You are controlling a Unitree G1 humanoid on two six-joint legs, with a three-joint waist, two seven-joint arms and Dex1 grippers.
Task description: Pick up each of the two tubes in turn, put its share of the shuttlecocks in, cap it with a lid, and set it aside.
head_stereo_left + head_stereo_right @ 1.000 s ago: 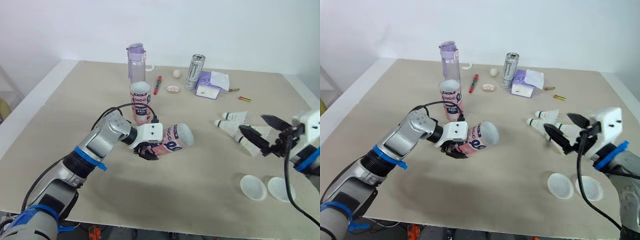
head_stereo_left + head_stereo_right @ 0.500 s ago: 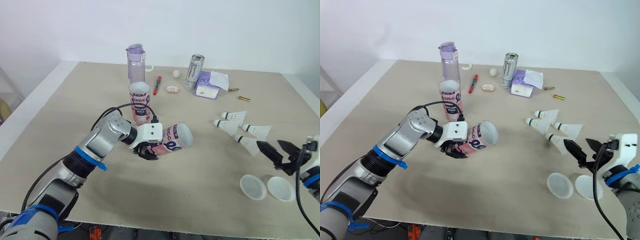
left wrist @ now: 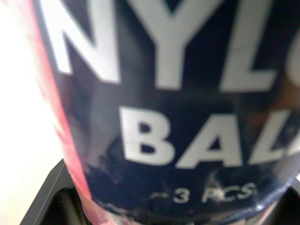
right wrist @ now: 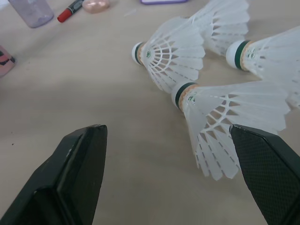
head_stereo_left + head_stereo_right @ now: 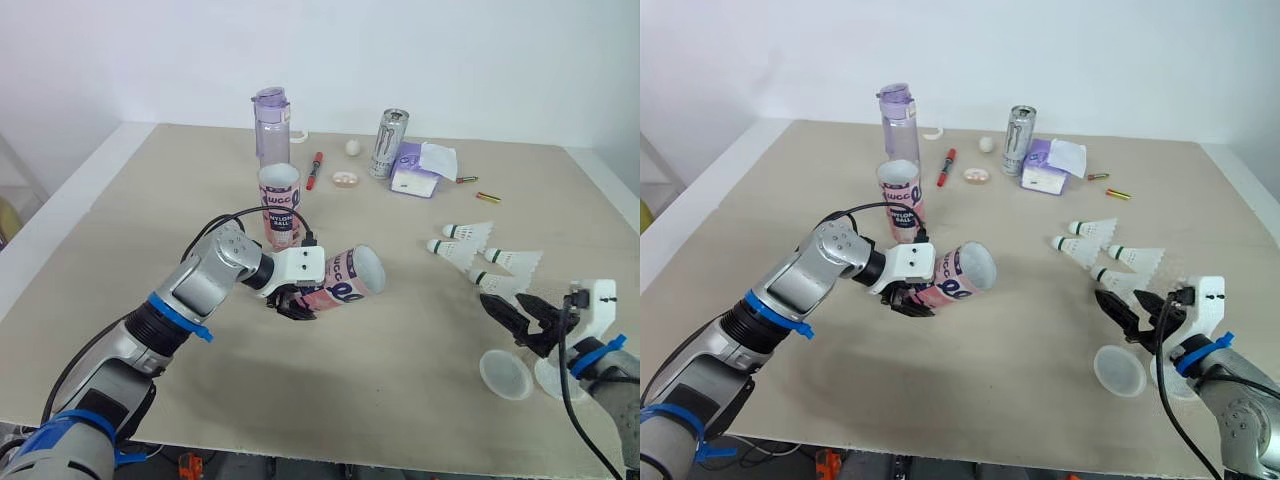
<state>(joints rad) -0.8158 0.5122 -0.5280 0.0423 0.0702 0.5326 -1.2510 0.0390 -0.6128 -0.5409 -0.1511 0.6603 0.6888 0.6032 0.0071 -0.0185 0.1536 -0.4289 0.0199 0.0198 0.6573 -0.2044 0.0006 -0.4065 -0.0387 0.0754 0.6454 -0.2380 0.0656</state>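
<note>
My left gripper (image 5: pixel 298 303) is shut on a pink shuttlecock tube (image 5: pixel 345 280), held tilted on its side above the table with its open mouth to the right; its "NYLON BALL" label (image 3: pixel 178 93) is pressed up against the left wrist camera. A second pink tube (image 5: pixel 281 205) stands upright just behind it. Several white shuttlecocks (image 5: pixel 497 285) lie at the right. My right gripper (image 5: pixel 515 318) is open, low over the table just in front of the nearest shuttlecock (image 4: pixel 225 108), with nothing between its fingers (image 4: pixel 75 173). Two translucent lids (image 5: pixel 505 373) lie beside it near the front edge.
At the back stand a purple water bottle (image 5: pixel 271 125), an energy drink can (image 5: pixel 391 142) and a tissue pack (image 5: pixel 422 168). A red marker (image 5: pixel 315 170) and a small ball (image 5: pixel 353 147) lie between them. The table's front edge runs close below the lids.
My right gripper left the shuttlecocks, drew back toward the front right corner, then came back left toward the nearest shuttlecock, empty and open. The left arm and tube have not moved.
</note>
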